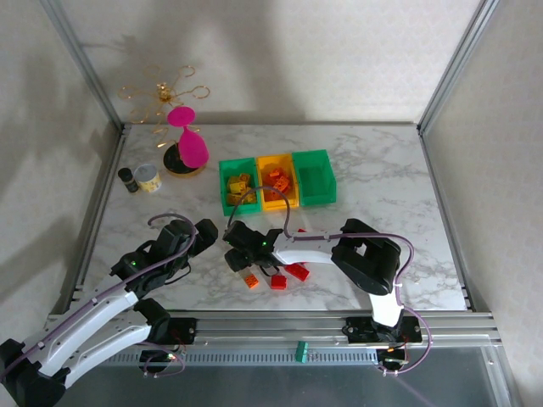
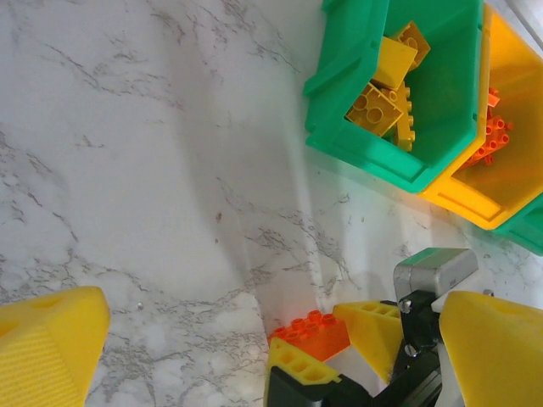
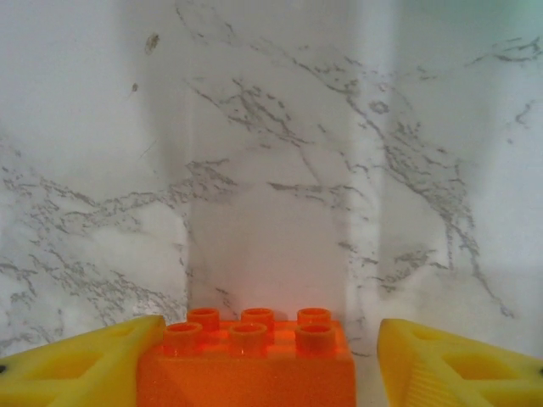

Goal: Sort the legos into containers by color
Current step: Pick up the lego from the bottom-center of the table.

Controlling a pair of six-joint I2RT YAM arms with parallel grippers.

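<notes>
Holding yellow legos (image 2: 382, 89), green bin (image 2: 344, 51) sits beside orange-filled yellow bin (image 2: 519, 182); left jaws, right jaws apart.

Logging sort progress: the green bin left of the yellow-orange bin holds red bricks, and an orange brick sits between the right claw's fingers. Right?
No: that green bin holds yellow bricks, as the left wrist view shows. The orange brick does sit between the fingers of the right claw.

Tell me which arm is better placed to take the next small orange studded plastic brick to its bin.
The right. The right gripper straddles the small orange studded plastic brick, one finger not yet touching. The left gripper hangs open beside it, holding nothing.
</notes>
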